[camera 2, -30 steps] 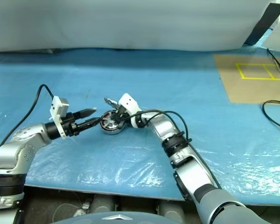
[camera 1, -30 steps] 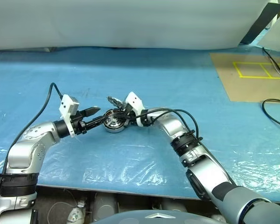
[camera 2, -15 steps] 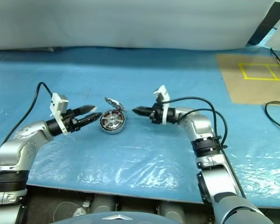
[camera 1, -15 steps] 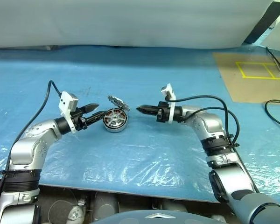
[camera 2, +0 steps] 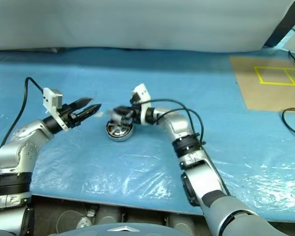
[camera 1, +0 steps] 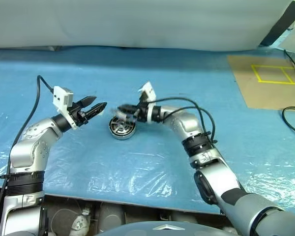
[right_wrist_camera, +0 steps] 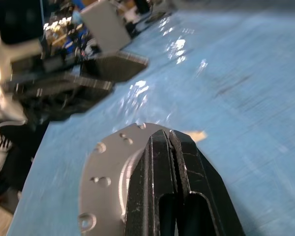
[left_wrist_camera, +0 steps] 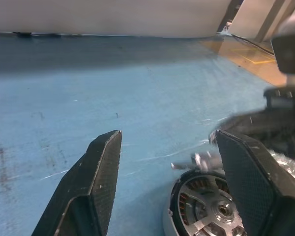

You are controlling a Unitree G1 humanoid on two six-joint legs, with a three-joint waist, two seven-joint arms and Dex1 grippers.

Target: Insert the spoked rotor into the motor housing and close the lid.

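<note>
The motor housing lies on the blue sheet, its lid tilted up over its far rim and blurred. In the left wrist view, silver spokes, probably the spoked rotor, show over the copper windings inside the housing. My right gripper reaches in from the right. It is shut, with its fingertips against the lid's smooth outer face. My left gripper hovers to the left of the housing, apart from it, open and holding nothing.
A blue plastic sheet covers the table. A brown board with yellow tape lies at the back right, with a black cable beside it. A white backdrop closes the far side. The table's front edge runs just below the arms.
The right gripper, out to the right half a second ago, has swung back left onto the lid. The left gripper has drawn away from the housing, up and to the left.
</note>
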